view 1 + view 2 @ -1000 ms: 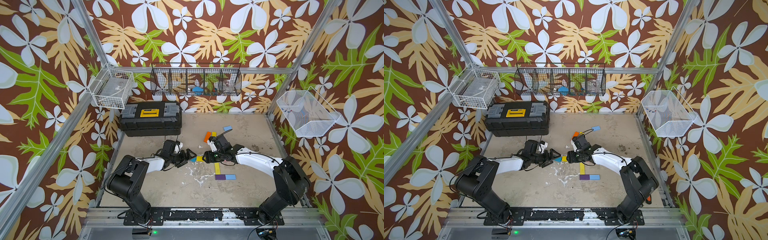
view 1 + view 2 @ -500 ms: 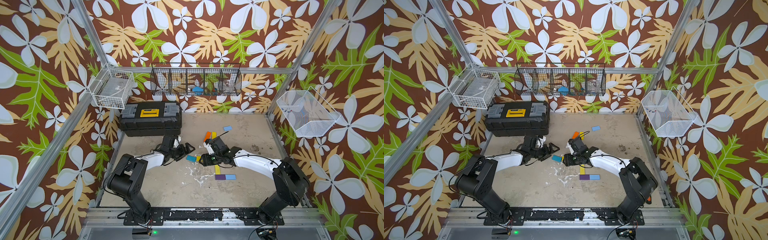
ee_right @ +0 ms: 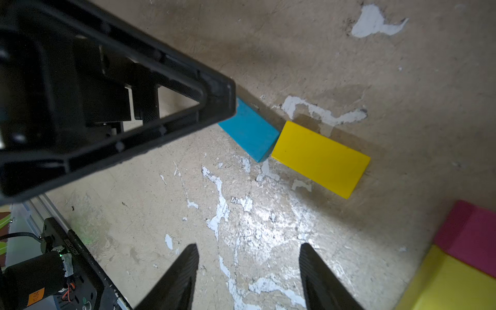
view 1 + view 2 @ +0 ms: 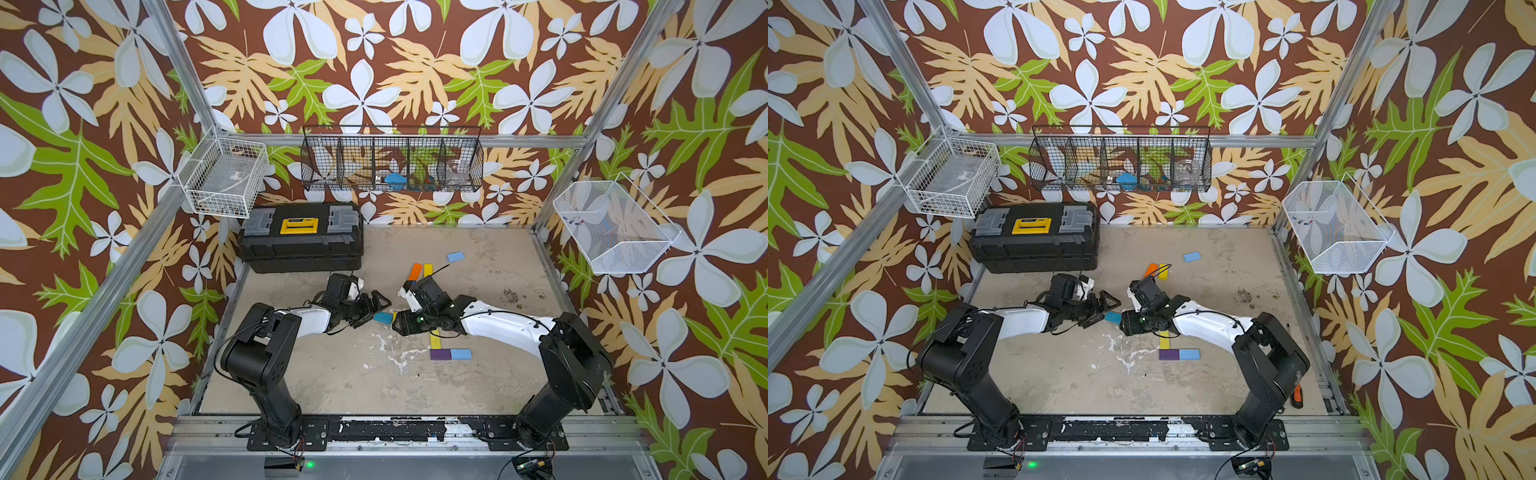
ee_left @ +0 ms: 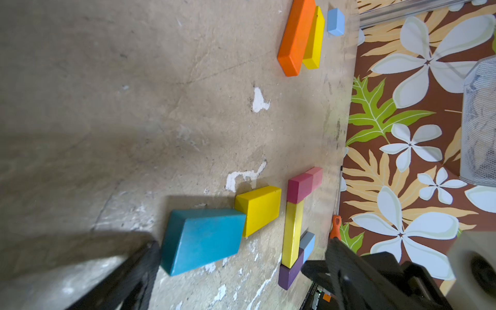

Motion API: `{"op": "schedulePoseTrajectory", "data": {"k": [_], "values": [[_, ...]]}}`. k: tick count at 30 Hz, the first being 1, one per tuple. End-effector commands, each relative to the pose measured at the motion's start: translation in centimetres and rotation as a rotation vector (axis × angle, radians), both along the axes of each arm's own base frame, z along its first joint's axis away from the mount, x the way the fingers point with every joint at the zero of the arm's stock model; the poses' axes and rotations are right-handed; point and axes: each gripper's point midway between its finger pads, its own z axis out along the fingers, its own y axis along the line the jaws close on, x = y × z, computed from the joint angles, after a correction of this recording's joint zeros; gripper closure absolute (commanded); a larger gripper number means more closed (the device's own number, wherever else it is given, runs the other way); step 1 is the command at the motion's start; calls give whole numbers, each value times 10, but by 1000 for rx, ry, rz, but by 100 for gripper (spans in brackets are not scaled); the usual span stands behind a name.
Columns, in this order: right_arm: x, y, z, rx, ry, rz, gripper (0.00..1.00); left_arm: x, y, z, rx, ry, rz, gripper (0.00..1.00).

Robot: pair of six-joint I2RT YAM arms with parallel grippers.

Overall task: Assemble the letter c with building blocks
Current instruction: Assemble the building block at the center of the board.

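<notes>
Teal block (image 5: 201,239) lay flat on the table (image 5: 107,107), touching 1 short yellow block (image 5: 259,209), between the 2 arms, probably staged within the right arm's reach. Left gripper (image 4: 374,311) stood wide apart, empty, beside it. Right gripper (image 3: 248,276) hovered part-open, empty. The unfinished C (image 5: 292,233) sat nearby.

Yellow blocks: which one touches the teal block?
The short wide yellow block: its corner meets the flat teal block. The long yellow bar by the purple block and another by the orange bar sit apart.
</notes>
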Motion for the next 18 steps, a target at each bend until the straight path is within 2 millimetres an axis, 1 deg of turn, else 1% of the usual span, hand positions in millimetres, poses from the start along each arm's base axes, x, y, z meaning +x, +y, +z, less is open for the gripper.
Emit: {"op": "schedulePoseTrajectory", "data": {"k": [1, 7, 11, 15, 18], "values": [[2, 0, -1, -1, -7, -14, 38, 0, -6, 5, -30, -15, -15, 0], [2, 1, -1, 1, -6, -12, 38, -4, -11, 6, -38, -14, -24, 0], [1, 6, -2, 0, -4, -5, 38, -8, -12, 6, -50, -6, -15, 0], [0, 15, -2, -4, -5, 13, 38, -8, -7, 10, -35, -20, 5, 0], [1, 22, -4, -15, -6, 24, 38, 0, 4, 14, -8, -31, 40, 0]]}}
